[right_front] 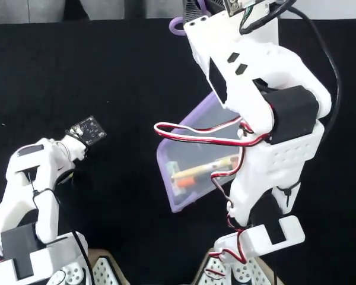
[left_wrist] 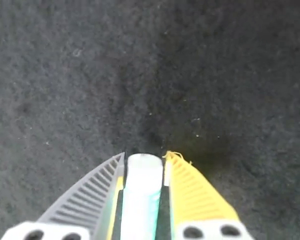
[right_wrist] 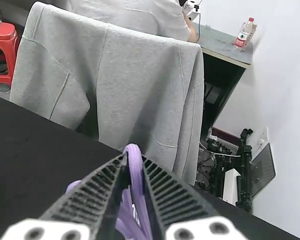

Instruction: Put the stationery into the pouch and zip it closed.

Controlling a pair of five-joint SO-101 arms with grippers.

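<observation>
Clear, purple-edged pouch was tilted over the middle of the black counter, an orange-and-yellow pen inside it.
The right arm covered part of it; the right pincer was clenched on a purple loop. The left pincer grasped a white-and-teal stationery piece over the counter.

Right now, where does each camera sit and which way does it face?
High: fixed overhead, looking down at table, pouch, left arm, right arm.
Left wrist: on left arm, facing down at table; left gripper clamps a pale stick.
Right wrist: on right arm, facing the room; right gripper pinches a purple loop.
Shared: high view also shows the loop.
</observation>
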